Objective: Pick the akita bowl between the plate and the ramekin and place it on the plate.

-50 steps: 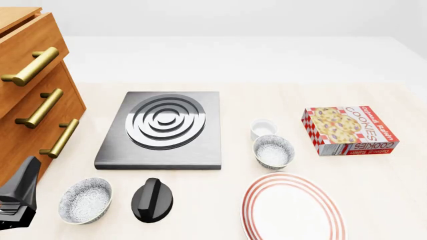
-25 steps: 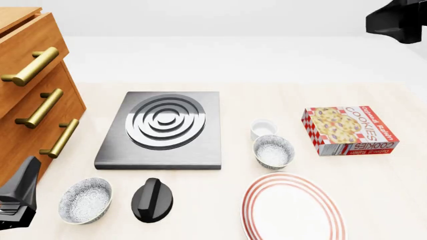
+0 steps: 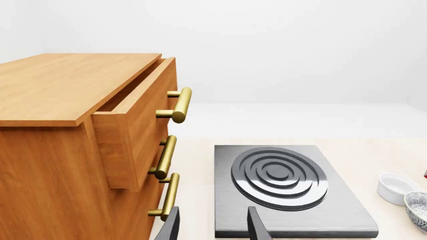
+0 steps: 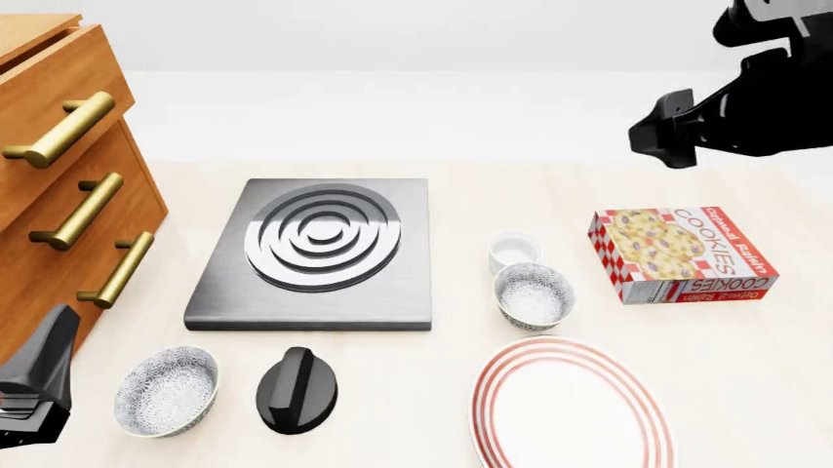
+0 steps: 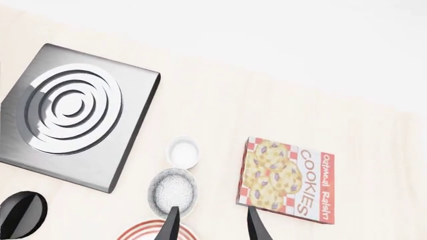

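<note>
Since half a second ago the right arm has come further into the front view at the far right of the table, high above the cookie box (image 4: 684, 253); nothing on the table has shifted. Its wrist camera looks down with the right gripper (image 5: 212, 225) fingers spread and empty, one tip over the akita bowl (image 4: 534, 295), which suggests it is lining up for a descent.

That bowl sits just past the near-edge plate (image 4: 571, 405), with the ramekin (image 4: 514, 250) just beyond it, the three in a short row right of the stove plate (image 4: 316, 252). A second speckled bowl (image 4: 166, 391) lies near the table's near left corner beside a black knob (image 4: 298, 389), so it is not the target.

The left gripper (image 3: 212, 225) is parked low by the wooden drawers (image 3: 87, 150), fingers apart, holding nothing.
</note>
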Controlling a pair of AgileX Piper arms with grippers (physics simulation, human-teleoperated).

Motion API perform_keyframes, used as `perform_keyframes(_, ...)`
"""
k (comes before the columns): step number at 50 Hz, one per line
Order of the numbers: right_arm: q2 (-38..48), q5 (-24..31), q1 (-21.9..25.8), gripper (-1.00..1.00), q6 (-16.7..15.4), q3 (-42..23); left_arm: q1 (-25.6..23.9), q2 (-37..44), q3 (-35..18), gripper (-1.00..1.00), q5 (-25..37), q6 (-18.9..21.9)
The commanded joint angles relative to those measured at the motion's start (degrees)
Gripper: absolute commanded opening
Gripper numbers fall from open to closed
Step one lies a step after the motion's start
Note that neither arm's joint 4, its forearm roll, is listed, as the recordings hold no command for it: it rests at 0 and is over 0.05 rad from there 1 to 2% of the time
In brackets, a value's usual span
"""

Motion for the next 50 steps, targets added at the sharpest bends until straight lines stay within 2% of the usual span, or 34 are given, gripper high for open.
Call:
perform_keyframes(1, 5.1, -8.6, 1.0, 1.0, 0.7, 6.8, 0.0, 0.0, 0.0, 1.0, 0.0, 0.0)
perform_keyframes(6, 8.9, -11.5, 2.1, 1.0, 2.9, 6.8, 0.0, 0.0, 0.0, 1.0, 0.0, 0.0)
perform_keyframes(18, 13.6, -17.4, 2.2, 1.0, 3.9, 9.7, 0.0, 0.0, 0.0, 1.0, 0.0, 0.0)
perform_keyframes(19, 15.5, -17.8, 3.8, 1.0, 6.5, 9.7, 0.0, 0.0, 0.0, 1.0, 0.0, 0.0)
perform_keyframes(36, 22.4, -27.5, 3.3, 1.0, 7.2, 15.3, 0.0, 0.0, 0.0, 1.0, 0.0, 0.0)
perform_keyframes(44, 23.4, -29.0, 2.4, 1.0, 7.3, 16.3, 0.0, 0.0, 0.0, 1.0, 0.0, 0.0)
perform_keyframes(50, 25.8, -30.3, 2.7, 1.0, 9.4, 16.4, 0.0, 0.0, 0.0, 1.0, 0.0, 0.0)
